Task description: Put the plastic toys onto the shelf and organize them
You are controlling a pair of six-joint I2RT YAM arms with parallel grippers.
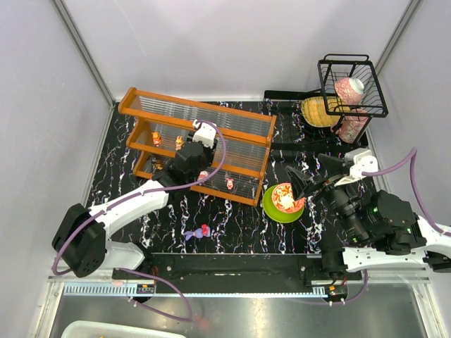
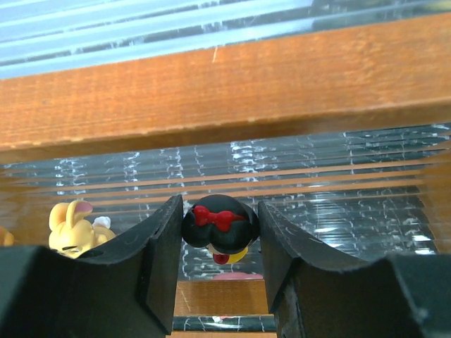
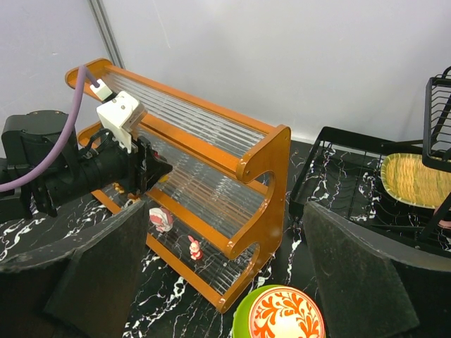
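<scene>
The orange-framed shelf (image 1: 197, 141) with clear ribbed panels stands at the back left. My left gripper (image 1: 192, 151) reaches into its middle level and is shut on a black figurine with a red bow (image 2: 218, 227), held between both fingers (image 2: 158, 260) just above the ribbed panel. A yellow rabbit toy (image 2: 70, 225) stands to its left. Two orange toys (image 1: 156, 137) stand on the shelf's left part. A white-and-red toy (image 3: 161, 220) and a pink rabbit (image 3: 191, 246) stand on the lower level. A purple toy (image 1: 193, 233) and a red toy (image 1: 205, 229) lie on the table. My right gripper (image 1: 303, 184) is open and empty.
A green plate with a red-patterned bowl (image 1: 284, 199) sits right of the shelf, under my right gripper. A black wire basket (image 1: 352, 84) holding a pink object stands at the back right, above a yellow woven dish (image 1: 317, 111) and a low black rack (image 3: 338, 169).
</scene>
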